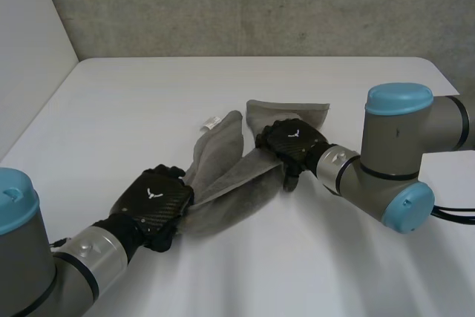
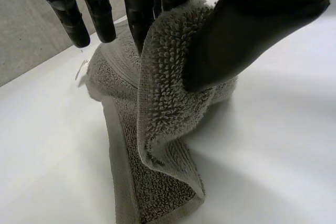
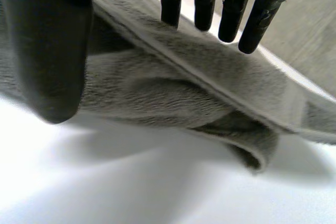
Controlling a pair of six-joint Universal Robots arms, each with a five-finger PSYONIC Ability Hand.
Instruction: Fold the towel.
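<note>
One hand is holding the towel (image 1: 223, 187) above the table (image 1: 141, 102).
The left hand (image 1: 152, 202) is pinching one end; the right hand (image 1: 293, 141) is open at the other.

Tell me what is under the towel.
White table shows beneath the towel near the open right hand. Near the left hand, which pinches one end, the cloth lies on the table and covers whatever is beneath it.
</note>
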